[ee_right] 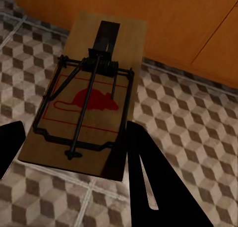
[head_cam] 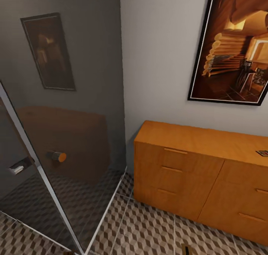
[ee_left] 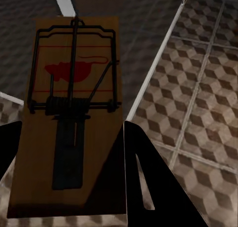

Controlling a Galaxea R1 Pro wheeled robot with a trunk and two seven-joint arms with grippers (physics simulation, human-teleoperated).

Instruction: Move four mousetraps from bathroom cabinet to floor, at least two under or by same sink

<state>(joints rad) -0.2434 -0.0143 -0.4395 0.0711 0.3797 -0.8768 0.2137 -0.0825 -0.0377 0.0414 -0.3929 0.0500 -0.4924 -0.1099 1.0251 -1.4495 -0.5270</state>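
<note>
In the left wrist view a mousetrap [ee_left: 74,88], a brown plate with black wire and a red mouse print, sits between the dark fingers [ee_left: 148,187] of my left gripper [ee_left: 69,187], held above the bathroom floor [ee_left: 198,88] beside a glass panel. My right gripper [ee_right: 69,177] is shut on a second mousetrap [ee_right: 89,98] over the floor [ee_right: 188,117], close to the foot of the cabinet [ee_right: 163,18]. In the head view the orange-brown cabinet [head_cam: 178,162] stands against the wall, and another mousetrap [head_cam: 262,153] lies on its top at the right edge.
Smoky glass shower panels [head_cam: 74,136] with a round knob [head_cam: 57,156] fill the left and stop just short of the cabinet's left end. A framed picture [head_cam: 234,47] hangs above the cabinet. Cube-patterned floor [head_cam: 149,229] lies open before the drawers. A small brown sliver [head_cam: 185,249] shows at the bottom edge.
</note>
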